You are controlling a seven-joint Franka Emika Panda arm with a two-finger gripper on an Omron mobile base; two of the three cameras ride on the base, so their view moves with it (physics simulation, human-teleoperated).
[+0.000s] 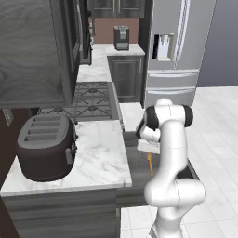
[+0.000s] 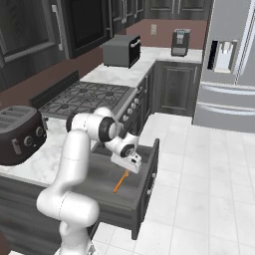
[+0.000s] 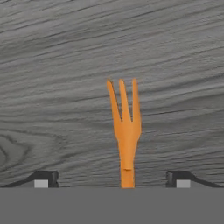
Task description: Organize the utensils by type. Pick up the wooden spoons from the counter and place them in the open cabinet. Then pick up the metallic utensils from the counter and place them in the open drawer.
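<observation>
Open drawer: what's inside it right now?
An orange fork lies on the open drawer's grey floor, below the open gripper. The arm hides part of the inside, so anything else there can't be confirmed.

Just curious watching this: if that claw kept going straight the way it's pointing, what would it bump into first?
Most likely the orange fork lying between the fingertips of the open gripper, then the grey wood-grain floor of the open drawer beneath it. How far off they are is hard to judge.

orange fork [image 3: 127, 127] flat in open drawer [image 2: 144, 191]
</observation>
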